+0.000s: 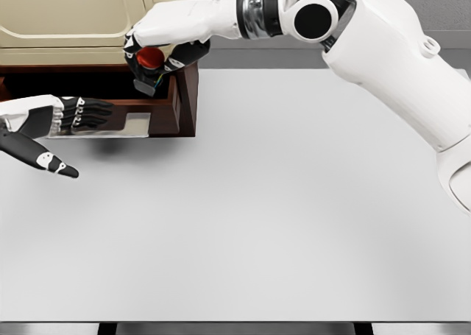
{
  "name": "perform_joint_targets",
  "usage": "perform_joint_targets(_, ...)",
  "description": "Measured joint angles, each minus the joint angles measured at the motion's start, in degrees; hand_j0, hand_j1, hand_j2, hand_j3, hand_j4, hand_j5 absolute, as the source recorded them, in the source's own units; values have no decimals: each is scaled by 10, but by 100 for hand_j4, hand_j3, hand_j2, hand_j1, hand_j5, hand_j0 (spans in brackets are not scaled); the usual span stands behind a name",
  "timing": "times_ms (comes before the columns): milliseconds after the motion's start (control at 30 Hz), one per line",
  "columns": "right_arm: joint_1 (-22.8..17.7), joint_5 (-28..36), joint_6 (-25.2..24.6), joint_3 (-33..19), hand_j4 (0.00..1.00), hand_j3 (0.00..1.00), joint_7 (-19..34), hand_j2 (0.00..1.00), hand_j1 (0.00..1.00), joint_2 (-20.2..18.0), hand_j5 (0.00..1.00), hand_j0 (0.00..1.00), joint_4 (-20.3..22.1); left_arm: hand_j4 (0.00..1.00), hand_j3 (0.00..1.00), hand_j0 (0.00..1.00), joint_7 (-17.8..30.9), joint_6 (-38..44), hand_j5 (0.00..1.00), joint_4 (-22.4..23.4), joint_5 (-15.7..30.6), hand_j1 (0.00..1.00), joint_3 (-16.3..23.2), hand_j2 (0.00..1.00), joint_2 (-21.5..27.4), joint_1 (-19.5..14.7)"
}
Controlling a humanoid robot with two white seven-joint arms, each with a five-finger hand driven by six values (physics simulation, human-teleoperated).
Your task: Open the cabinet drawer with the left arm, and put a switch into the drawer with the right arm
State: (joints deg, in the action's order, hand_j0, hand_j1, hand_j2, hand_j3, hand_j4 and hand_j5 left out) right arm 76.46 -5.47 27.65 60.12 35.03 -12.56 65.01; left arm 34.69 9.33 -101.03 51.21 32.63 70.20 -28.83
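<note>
Two steps: one done, one underway.
Drawer (176, 103): pulled out of cabinet (66, 18).
Left hand (55, 121): released, fingers extended at drawer front.
Right hand (165, 44): grasping switch (149, 57) above drawer.
Remaining: lower, release.

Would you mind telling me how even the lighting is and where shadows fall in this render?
Head view: the table is evenly, softly lit without glare; a faint shadow lies under the left hand; the open drawer is dark inside below the right hand holding the switch.

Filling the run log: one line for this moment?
drawer: open | right hand: holding switch above drawer | left hand: at drawer front, fingers open
</note>
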Motion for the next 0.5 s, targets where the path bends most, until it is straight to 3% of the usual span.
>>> perform_joint_targets(133,0,-12,1,-1,41,41,0,41,41,0,41,41,-4,100,100,100,1,1,100,0,6,100,1,100,0,-1)
perform_joint_targets(167,0,-16,2,-1,48,48,0,48,48,0,48,48,-6,100,100,100,1,1,100,0,6,100,1,100,0,-1)
perform_joint_targets(233,0,-21,-2,-1,88,88,0,88,88,0,88,88,-8,100,100,100,1,1,100,0,6,100,1,100,0,-1)
perform_joint_targets(267,0,-23,-7,-1,100,100,0,100,100,1,100,100,-9,100,100,100,1,1,100,0,5,100,1,100,0,-1)
perform_joint_targets(500,-1,-26,-25,-1,100,100,0,100,100,3,100,100,-9,100,100,100,2,2,100,-1,11,100,2,100,-1,-2)
